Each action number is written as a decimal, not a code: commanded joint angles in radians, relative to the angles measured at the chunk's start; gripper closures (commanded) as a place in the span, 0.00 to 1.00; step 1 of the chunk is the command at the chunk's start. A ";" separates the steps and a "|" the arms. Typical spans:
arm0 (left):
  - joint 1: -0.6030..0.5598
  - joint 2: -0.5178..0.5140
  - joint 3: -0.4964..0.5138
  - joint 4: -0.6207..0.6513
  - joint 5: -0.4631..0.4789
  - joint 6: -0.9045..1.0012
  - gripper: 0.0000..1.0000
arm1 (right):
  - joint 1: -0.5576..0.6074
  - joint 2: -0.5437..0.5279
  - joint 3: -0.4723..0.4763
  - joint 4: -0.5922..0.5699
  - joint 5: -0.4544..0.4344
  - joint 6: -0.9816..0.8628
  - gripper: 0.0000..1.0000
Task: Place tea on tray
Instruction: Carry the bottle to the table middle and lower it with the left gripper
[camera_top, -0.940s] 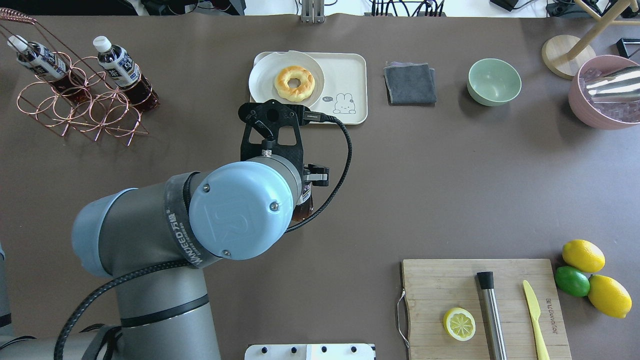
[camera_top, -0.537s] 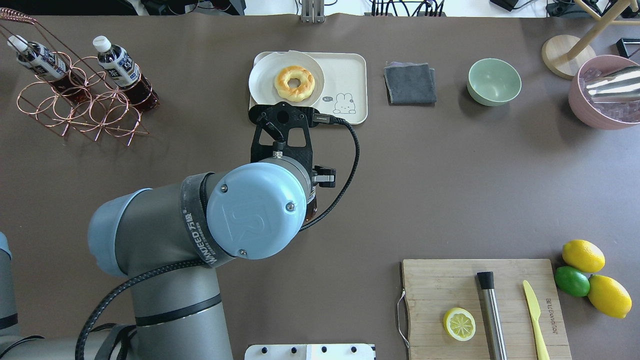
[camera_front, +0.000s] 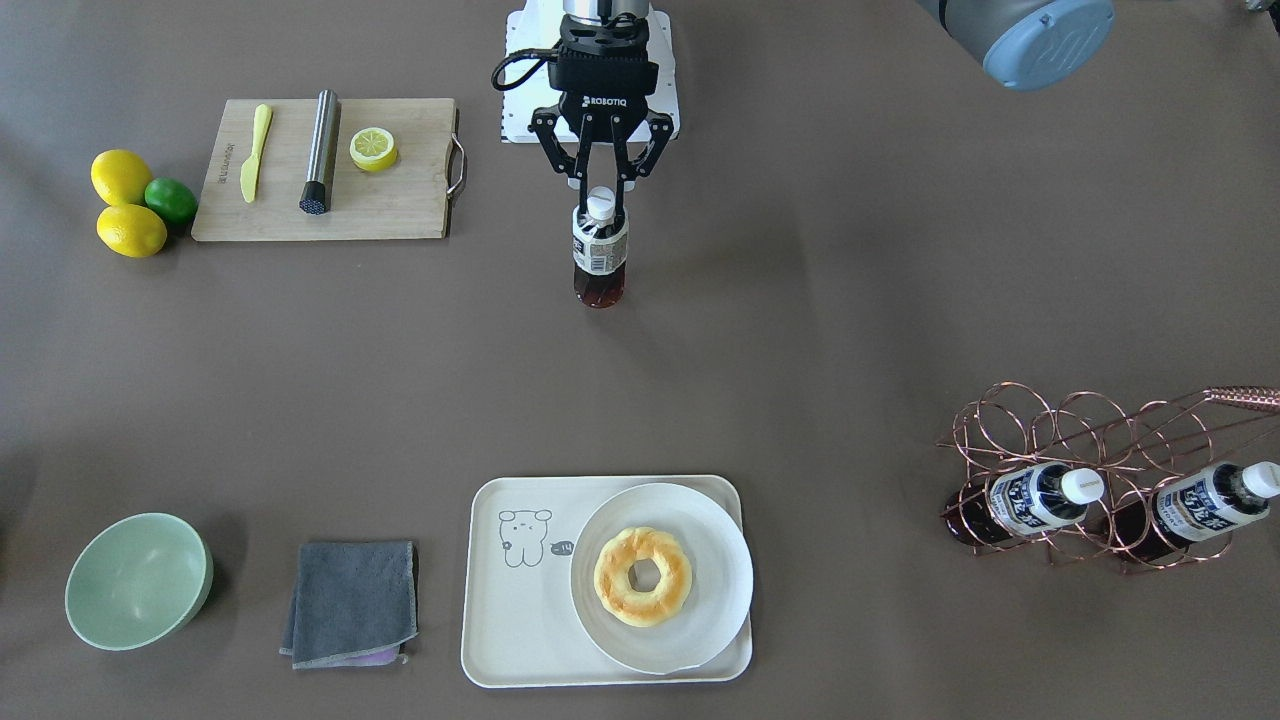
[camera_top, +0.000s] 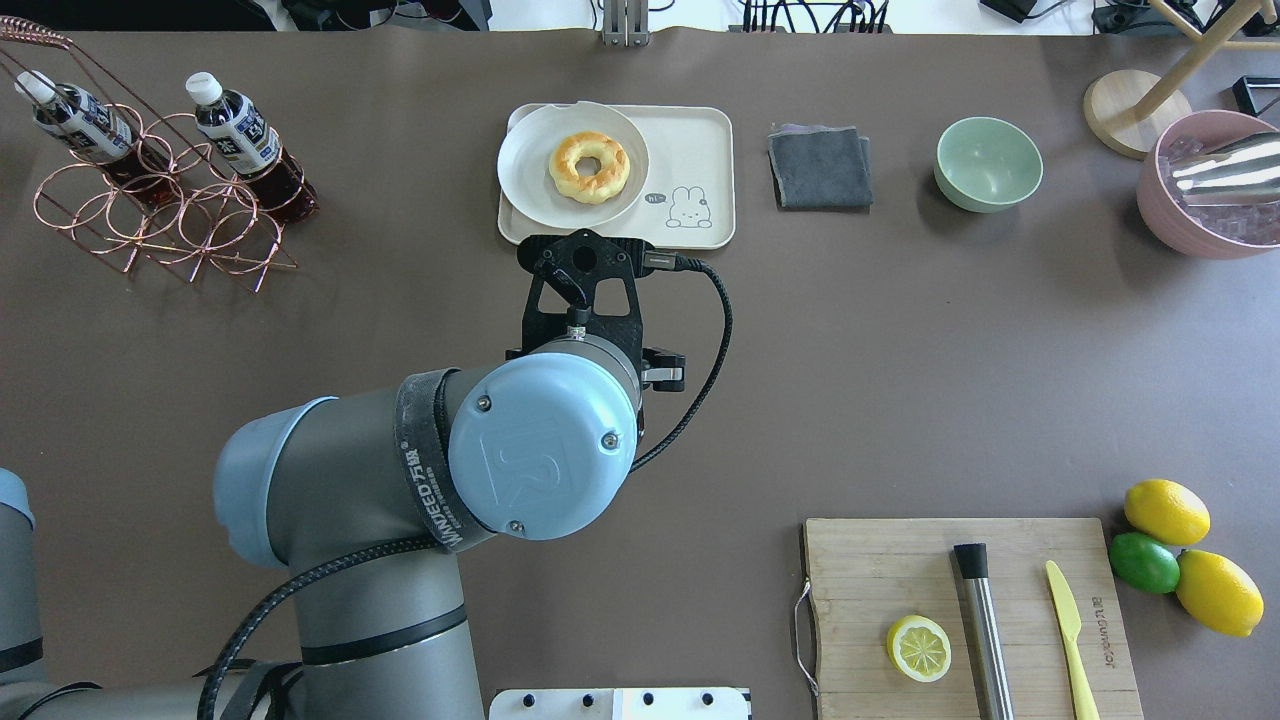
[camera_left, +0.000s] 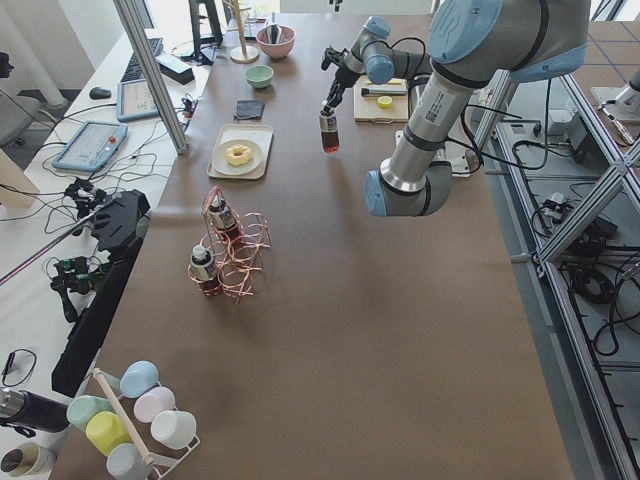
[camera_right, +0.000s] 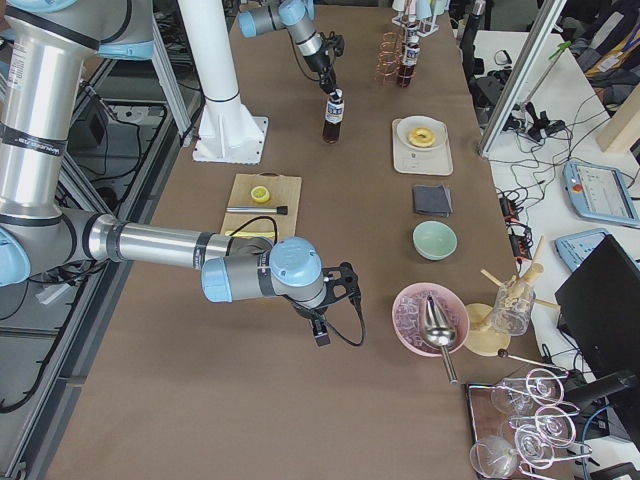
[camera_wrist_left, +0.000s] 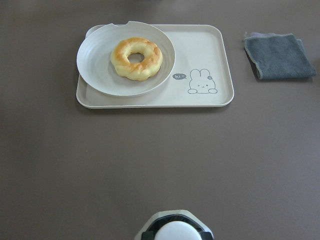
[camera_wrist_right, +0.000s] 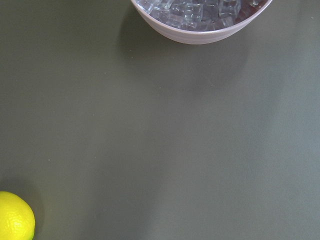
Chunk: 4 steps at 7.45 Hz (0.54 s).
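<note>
Exterior front-facing: left end effector grips tea; plate with donut covers half the tray.

Bright even light, soft faint shadows, sharp focus, tea cap slightly blurred

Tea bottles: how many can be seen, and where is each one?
3. The held tea bottle hangs from the left gripper, short of the tray; two rack bottles lie tilted in the copper rack. None seems hidden.
</note>
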 joint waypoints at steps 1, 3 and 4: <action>0.001 0.003 0.012 -0.002 0.001 0.000 1.00 | 0.000 -0.001 -0.002 -0.001 -0.001 -0.001 0.00; 0.001 0.003 0.029 -0.043 0.002 0.000 1.00 | 0.000 -0.002 -0.003 -0.001 -0.001 -0.001 0.00; 0.001 0.009 0.037 -0.049 0.001 0.000 1.00 | 0.000 -0.002 -0.003 -0.001 -0.001 -0.001 0.00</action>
